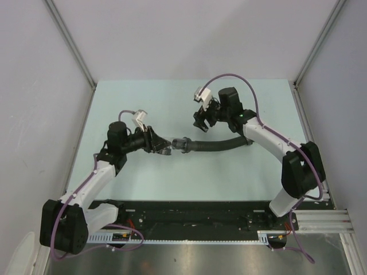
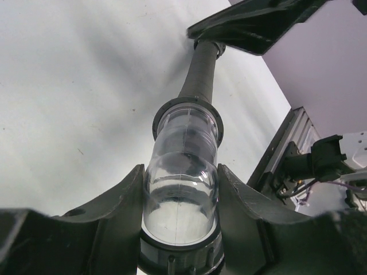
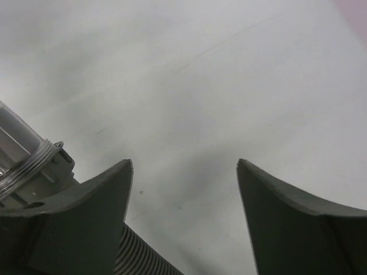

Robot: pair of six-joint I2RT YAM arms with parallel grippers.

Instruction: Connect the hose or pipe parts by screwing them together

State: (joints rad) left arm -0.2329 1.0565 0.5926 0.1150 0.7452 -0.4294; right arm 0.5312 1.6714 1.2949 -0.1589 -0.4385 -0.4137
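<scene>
**A:** Where does each part sit?

**B:** The left gripper is clamped on the short, smooth clear-grey plastic fitting. The fitting lies between its fingers and points straight ahead. Its far end meets the flared black collar of the long black ribbed hose, which runs away in front of the gripper.

**A:** And the other arm?

**B:** The right gripper stands wide with nothing between its jaws. The hose passes beneath one of its fingers, and the matt pale table lies ahead.

**A:** How would you do the screwing well?

**B:** I'd close the right gripper on the rigid collar, not on the soft ribs, which would likely just twist. Keep both parts on one axis and turn gently. Hold the slick fitting firmly so it can't spin.
</scene>
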